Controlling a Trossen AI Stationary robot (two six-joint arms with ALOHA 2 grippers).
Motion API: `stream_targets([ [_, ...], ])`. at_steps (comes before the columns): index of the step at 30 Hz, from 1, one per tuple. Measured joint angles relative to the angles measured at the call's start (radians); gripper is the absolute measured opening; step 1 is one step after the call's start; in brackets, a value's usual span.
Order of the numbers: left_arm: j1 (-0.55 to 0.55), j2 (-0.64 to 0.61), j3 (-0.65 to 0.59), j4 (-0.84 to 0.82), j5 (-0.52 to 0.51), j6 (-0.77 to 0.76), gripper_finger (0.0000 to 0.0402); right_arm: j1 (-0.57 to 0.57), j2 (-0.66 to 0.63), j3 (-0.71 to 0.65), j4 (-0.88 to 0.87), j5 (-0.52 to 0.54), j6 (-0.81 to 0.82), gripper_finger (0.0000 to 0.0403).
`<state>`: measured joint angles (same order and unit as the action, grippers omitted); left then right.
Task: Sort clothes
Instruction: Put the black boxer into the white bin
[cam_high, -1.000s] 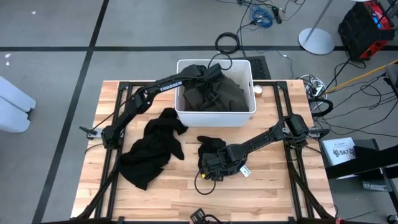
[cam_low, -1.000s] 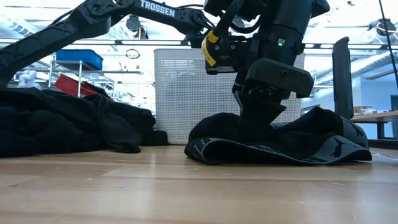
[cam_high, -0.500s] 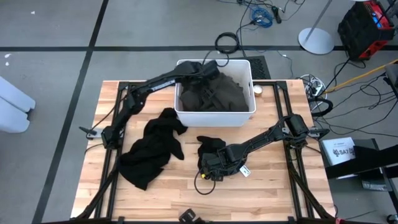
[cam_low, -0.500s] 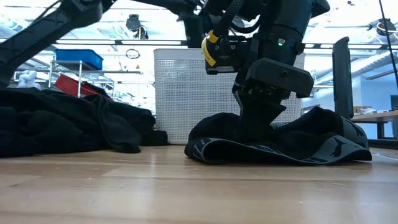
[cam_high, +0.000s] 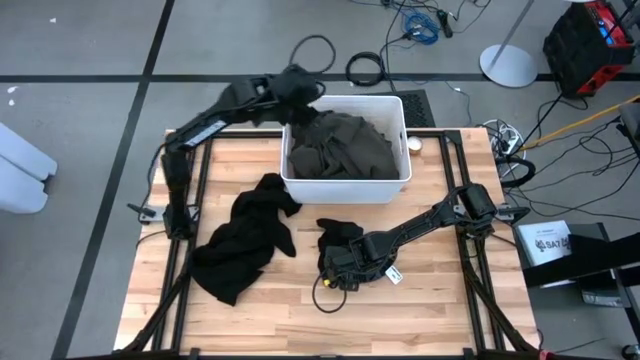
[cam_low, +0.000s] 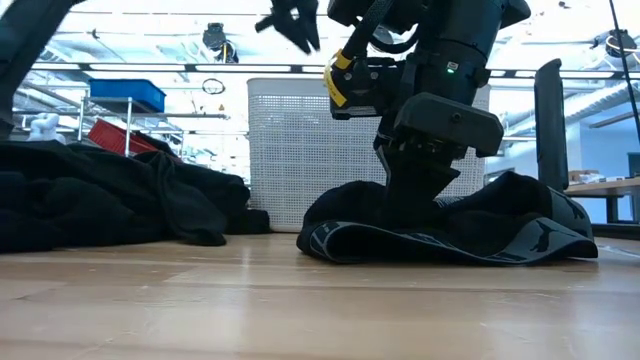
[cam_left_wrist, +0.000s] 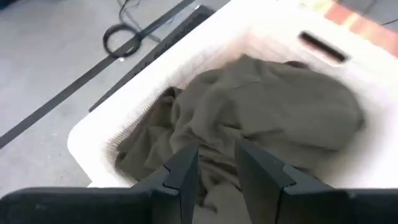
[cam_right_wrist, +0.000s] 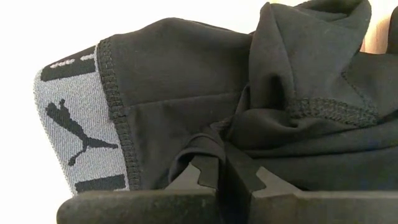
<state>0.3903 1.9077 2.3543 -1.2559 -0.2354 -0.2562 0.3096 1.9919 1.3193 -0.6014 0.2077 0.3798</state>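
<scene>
One sorted: olive garment (cam_high: 345, 145) inside white bin (cam_high: 345, 187), top centre.
Left gripper (cam_high: 300, 85): empty, fingers apart.
Right gripper (cam_high: 335, 262): pinching black shorts (cam_high: 340, 237).
Remaining: shorts, black heap (cam_high: 245, 240) centre-left.

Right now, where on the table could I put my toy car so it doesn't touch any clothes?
Bare wood runs along the table's near edge, below the big black garment and the small black one pinched by the right end effector. The left strip beside the big garment is free too. The middle is crowded, and the bin is full of olive cloth.
</scene>
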Motion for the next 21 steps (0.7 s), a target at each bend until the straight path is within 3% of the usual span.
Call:
stream_targets([
  [7, -0.139, -0.104, 0.000, -0.122, -0.025, 0.000, 0.0114, 0.011, 0.000, 0.000, 0.000, 0.003, 0.003, 0.0001],
  [12, -0.325, -0.140, -0.026, -0.184, -0.172, -0.046, 0.0114, 0.036, -0.006, 0.000, -0.002, 0.033, 0.000, 0.0022],
  [17, -0.512, -0.168, -0.124, -0.212, -0.266, -0.123, 0.0114, 0.053, -0.018, 0.000, -0.009, 0.024, 0.018, 0.0048],
  [21, -0.650, -0.210, -0.275, -0.208, -0.334, -0.216, 0.0114, 0.072, -0.064, 0.000, -0.013, -0.005, 0.017, 0.0073],
])
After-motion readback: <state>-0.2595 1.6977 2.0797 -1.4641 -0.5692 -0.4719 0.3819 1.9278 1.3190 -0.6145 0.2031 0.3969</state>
